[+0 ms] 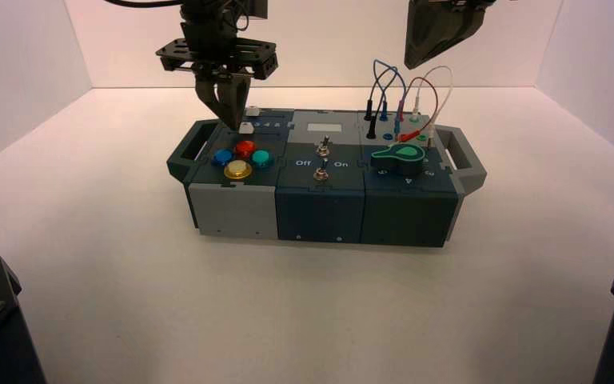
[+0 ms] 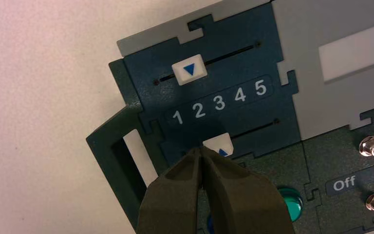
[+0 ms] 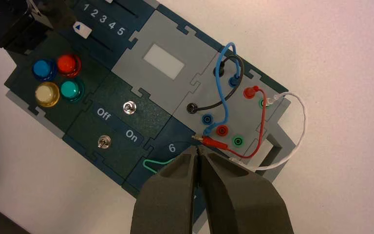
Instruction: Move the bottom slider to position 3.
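Observation:
The bottom slider's white knob [image 2: 219, 144] sits on its track just below the row of digits, about under the 2 and left of the numeral 3 [image 2: 219, 103]. My left gripper [image 2: 200, 150] is shut, and its tip is against the knob's side toward the box's left handle, partly hiding the knob. In the high view the left gripper [image 1: 232, 120] points down at the knob [image 1: 246, 127] at the box's back left. My right gripper [image 3: 198, 150] is shut and empty, raised above the wires [image 1: 436, 32].
The twin top slider knob [image 2: 190, 69] lies above the digits, between 1 and 2. Four coloured round buttons [image 1: 242, 158] sit in front of the sliders. Two toggle switches [image 1: 321, 158] stand mid-box. The green dial [image 1: 398, 154] and plugged wires [image 1: 404, 100] are on the right.

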`<act>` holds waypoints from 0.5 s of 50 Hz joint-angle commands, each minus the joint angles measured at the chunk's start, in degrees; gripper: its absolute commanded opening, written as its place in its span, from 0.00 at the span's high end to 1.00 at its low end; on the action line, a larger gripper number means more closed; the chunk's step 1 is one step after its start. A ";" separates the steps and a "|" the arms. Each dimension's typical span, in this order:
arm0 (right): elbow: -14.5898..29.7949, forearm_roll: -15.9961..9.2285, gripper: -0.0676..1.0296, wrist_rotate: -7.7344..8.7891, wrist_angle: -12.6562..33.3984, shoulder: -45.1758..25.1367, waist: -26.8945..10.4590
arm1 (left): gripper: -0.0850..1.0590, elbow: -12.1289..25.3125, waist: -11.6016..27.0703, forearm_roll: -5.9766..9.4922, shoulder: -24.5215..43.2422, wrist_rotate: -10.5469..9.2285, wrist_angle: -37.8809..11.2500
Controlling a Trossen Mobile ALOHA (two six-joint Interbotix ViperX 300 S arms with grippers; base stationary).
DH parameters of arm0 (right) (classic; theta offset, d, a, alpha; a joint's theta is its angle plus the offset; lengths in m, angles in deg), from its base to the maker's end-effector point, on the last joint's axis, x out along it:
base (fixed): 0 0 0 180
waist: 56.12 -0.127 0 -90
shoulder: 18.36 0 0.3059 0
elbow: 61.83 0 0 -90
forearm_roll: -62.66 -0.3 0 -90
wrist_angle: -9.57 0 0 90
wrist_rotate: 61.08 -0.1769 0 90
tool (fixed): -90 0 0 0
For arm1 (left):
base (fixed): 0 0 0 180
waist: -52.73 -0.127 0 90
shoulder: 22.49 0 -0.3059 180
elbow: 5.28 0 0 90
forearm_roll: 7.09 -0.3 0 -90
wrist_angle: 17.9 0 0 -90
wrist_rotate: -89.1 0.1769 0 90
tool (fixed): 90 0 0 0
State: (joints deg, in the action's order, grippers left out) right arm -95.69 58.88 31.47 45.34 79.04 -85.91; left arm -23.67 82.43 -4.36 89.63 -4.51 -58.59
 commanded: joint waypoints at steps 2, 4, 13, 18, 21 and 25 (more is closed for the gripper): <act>1.67 0.09 0.96 0.35 -0.44 0.44 -0.18 | 0.95 1.41 0.53 0.18 -0.79 -0.26 0.18; 1.67 0.00 0.96 0.35 -0.44 0.53 -0.26 | 0.95 1.41 0.53 0.00 -0.79 -0.26 0.18; 1.67 0.00 0.96 0.35 -0.35 0.44 -0.18 | 0.95 1.41 0.79 0.00 -0.70 -0.26 0.09; 1.67 0.00 0.96 0.35 -0.35 0.44 -0.26 | 0.95 1.41 0.97 0.00 -0.62 -0.26 0.09; 1.67 0.00 0.96 0.35 -0.35 0.53 -0.18 | 0.95 1.41 1.14 0.18 -0.53 -0.26 0.09; 1.67 0.09 0.96 0.35 -0.35 0.53 -0.18 | 0.95 1.41 1.41 0.00 -0.44 -0.26 0.09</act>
State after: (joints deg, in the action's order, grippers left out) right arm -95.69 58.88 31.47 45.25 79.04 -86.00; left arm -23.67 83.14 -4.28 89.99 -4.51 -58.68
